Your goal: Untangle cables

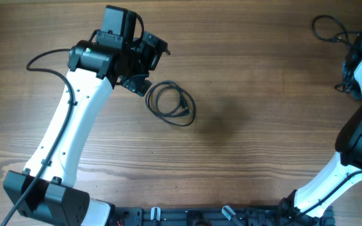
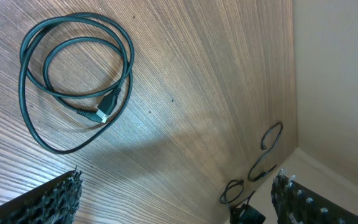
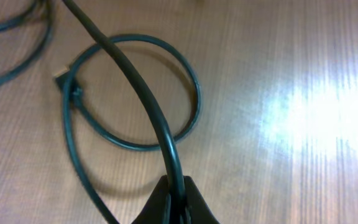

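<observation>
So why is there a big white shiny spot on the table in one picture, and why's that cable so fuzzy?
Right wrist view: bright glare washes out the table, and the held cable, pinched in the right gripper, is fairly sharp, but the cable on the table blurs as the gripper moves. Left wrist view: the coiled cable is sharp, with a soft shadow nearby. Overhead view: even light, no glare.

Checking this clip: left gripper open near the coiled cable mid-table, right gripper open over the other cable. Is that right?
Not quite. The right gripper is shut, pinching a cable between its fingers, as the right wrist view shows. The rest stands: the left gripper is open near the coiled cable mid-table.
</observation>
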You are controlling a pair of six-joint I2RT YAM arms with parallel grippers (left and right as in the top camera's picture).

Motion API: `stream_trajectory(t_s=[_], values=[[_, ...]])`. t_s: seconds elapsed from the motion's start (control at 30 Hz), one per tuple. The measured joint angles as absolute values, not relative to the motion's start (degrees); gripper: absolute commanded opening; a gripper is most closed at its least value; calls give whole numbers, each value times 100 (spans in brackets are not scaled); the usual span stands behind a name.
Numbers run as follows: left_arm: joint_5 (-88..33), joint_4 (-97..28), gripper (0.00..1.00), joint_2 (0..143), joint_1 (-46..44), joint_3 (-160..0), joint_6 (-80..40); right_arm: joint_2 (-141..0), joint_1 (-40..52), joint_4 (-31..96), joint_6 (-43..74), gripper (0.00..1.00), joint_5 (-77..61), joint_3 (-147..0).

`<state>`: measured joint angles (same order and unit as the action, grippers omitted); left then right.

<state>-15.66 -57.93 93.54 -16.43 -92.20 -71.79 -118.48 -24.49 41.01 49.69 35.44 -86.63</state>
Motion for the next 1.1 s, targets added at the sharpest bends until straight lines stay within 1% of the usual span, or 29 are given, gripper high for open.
stream_trajectory(t_s=[0.13,0.23,0.27,0.33,0.4,0.43,0.47,0.5,0.53,0.63,0.7,0.77,0.9,0.97,1.1], values=[[-1544,-5793,100,9354,-1643,-9223,-7181,-11848,-2449,4755,5621,4,3673,-8676],[-1522,-5793,100,9354,-1643,-9223,-7179,-11848,-2449,5006,5992,6,3614,-8676],[-1522,-5793,100,9354,-1643,-9223,-7179,-11848,-2449,5024,6047,10,3533,-8676],[-1522,-5793,100,9354,-1643,-9223,-7179,-11848,-2449,4934,6047,8,3284,-8674],[-1520,-5793,100,9354,-1643,-9220,-7179,-11848,-2453,4394,5642,10,2757,-8672],[-1522,-5800,100,9354,-1643,-9223,-7179,-11848,-2458,4112,5341,16,2432,-8674],[-1522,-5804,100,9354,-1643,-9223,-7179,-11848,-2458,3953,5137,29,2171,-8674],[-1522,-5806,100,9354,-1643,-9223,-7179,-11848,-2458,3815,4928,54,1857,-8674],[-1520,-5804,100,9354,-1643,-9223,-7179,-11848,-2458,3756,4779,66,1658,-8674],[-1520,-5804,100,9354,-1643,-9223,-7181,-11848,-2458,3741,4460,66,1253,-8674],[-1479,-5806,100,9354,-1643,-9223,-7179,-11848,-2458,3752,4359,64,1175,-8674],[-1461,-5804,100,9354,-1643,-9223,-7179,-11848,-2458,3806,4265,67,1133,-8674],[-1457,-5806,100,9354,-1643,-9220,-7179,-11756,-2458,3789,4042,77,1066,-8672],[-1455,-5806,100,9354,-1643,-9223,-7179,-11332,-2458,3701,3988,80,1046,-8670],[-1439,-5806,100,9354,-1643,-9223,-7179,-10315,-2458,3586,3885,82,1035,-8685]])
